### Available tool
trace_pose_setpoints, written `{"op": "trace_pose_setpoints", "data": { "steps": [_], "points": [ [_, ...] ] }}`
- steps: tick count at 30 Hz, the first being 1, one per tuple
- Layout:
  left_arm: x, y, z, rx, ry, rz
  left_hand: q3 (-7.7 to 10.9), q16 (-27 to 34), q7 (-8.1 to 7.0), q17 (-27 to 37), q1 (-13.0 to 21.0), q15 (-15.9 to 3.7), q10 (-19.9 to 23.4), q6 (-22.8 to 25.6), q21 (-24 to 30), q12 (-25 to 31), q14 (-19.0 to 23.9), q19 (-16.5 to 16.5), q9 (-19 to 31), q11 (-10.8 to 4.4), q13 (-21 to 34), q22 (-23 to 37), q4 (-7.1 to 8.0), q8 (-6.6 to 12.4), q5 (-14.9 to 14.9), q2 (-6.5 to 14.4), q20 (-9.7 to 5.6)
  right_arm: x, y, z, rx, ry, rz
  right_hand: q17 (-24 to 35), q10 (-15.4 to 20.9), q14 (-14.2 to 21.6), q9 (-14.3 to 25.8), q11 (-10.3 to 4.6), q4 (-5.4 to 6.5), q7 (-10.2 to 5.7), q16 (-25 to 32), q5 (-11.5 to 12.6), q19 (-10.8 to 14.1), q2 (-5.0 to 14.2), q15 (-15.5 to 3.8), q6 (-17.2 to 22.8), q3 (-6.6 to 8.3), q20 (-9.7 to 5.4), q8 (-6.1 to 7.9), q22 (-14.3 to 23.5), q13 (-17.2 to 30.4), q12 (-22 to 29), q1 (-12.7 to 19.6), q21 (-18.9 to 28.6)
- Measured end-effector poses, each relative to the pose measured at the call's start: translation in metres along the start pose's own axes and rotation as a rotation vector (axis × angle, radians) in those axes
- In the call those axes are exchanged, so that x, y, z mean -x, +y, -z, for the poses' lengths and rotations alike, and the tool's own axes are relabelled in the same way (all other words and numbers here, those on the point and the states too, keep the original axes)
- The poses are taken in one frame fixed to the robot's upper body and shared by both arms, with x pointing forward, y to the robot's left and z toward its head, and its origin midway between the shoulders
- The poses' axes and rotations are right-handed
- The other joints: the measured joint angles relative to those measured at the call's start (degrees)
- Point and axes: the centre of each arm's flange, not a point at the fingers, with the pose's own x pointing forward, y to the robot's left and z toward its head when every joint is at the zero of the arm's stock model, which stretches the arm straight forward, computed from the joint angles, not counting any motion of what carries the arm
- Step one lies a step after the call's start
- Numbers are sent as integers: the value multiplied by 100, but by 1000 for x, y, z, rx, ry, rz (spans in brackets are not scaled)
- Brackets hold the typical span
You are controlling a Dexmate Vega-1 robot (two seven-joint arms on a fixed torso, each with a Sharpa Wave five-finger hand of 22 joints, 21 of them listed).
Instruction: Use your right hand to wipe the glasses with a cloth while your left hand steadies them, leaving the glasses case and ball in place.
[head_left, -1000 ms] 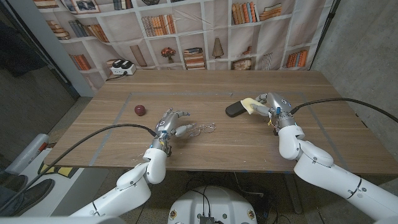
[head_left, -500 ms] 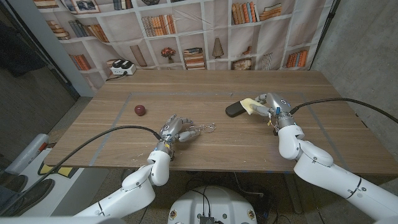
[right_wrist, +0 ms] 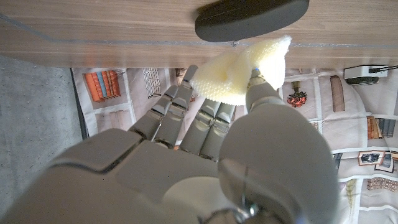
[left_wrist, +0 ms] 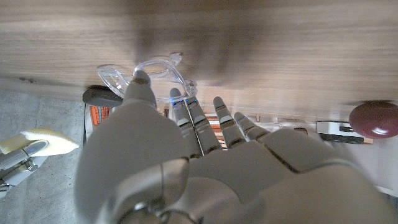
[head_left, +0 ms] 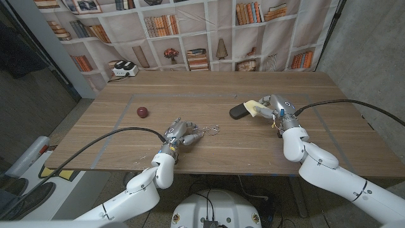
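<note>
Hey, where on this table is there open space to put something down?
Bare wood spans the far side of the table and its right end. It is crowded around the glasses at the left hand, and where the right hand holds the cloth beside the glasses case.

The left hand has come down toward the glasses, its fingertips now reaching them.

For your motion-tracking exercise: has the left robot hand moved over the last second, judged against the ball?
Yes. In the head view the left robot hand has shifted slightly rightward, away from the ball and closer over the glasses. The ball itself has stayed put.
</note>
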Motion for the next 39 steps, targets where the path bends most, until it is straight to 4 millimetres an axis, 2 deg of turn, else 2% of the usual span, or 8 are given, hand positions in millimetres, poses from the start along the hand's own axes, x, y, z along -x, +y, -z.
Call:
{"op": "trace_pose_setpoints", "data": {
  "steps": [5,8,13,20,23,34,39],
  "points": [
    [-1,-1,-1,-7,-1,-8,260,0,27,0,402,-15,135,106,0,-44,125,69,0,32,0,0,-52,-28,-159,238,8,0,0,-1,0,-1,-2,0,0,0,-1,0,0,0,0,-1,0,14,0,0,0,0,-15,0,2,-18,-14,0],
    [-3,-2,-2,-9,-1,-14,387,0,17,0,562,-21,274,239,0,-43,225,136,-1,30,0,0,-53,-38,-246,291,23,0,0,-1,1,0,0,0,0,0,-3,0,0,0,0,-1,0,21,0,0,0,0,1,0,3,-21,-21,0],
    [-4,-2,-2,-12,-3,-24,581,0,29,1,771,-20,641,562,0,-43,479,265,-1,8,0,-13,-16,-33,-449,306,-24,0,-1,-2,3,1,3,0,1,0,-3,0,0,0,0,-2,0,21,0,0,0,0,9,0,3,-22,-21,-46],
    [-6,-3,-3,-11,-2,-46,915,0,-47,1,907,-61,1342,1122,35,-93,1191,665,-1,31,-5,-28,97,56,-627,321,-53,2,0,-2,1,4,3,1,1,0,-1,0,0,-1,-22,-5,0,21,0,0,0,0,10,1,3,-39,-21,-46],
    [-7,-3,-3,-8,-1,-57,921,0,-66,2,908,-79,1473,1202,39,-99,1354,758,-3,58,-5,-28,91,65,-647,320,-59,2,-1,-2,-1,6,10,1,1,0,-1,0,19,-1,-21,-6,0,21,0,0,-19,0,9,1,3,-43,-21,-46],
    [-12,-2,-1,17,5,-67,938,0,-65,2,908,-72,1514,1303,39,-97,1361,786,-16,59,1,-28,74,65,-666,320,-33,4,-1,-3,-9,-3,20,1,28,0,2,21,7,0,-21,1,0,19,0,0,-40,0,3,1,-2,-35,-19,-46],
    [-14,-3,0,53,6,-60,962,0,-65,2,908,-94,1514,1303,39,-134,1383,816,-11,59,2,-27,50,65,-669,320,-63,6,-1,-10,-17,-39,27,1,28,0,2,20,-1,-1,-21,1,0,19,0,0,-48,0,1,1,-2,-31,-19,-46]
  ]
}}
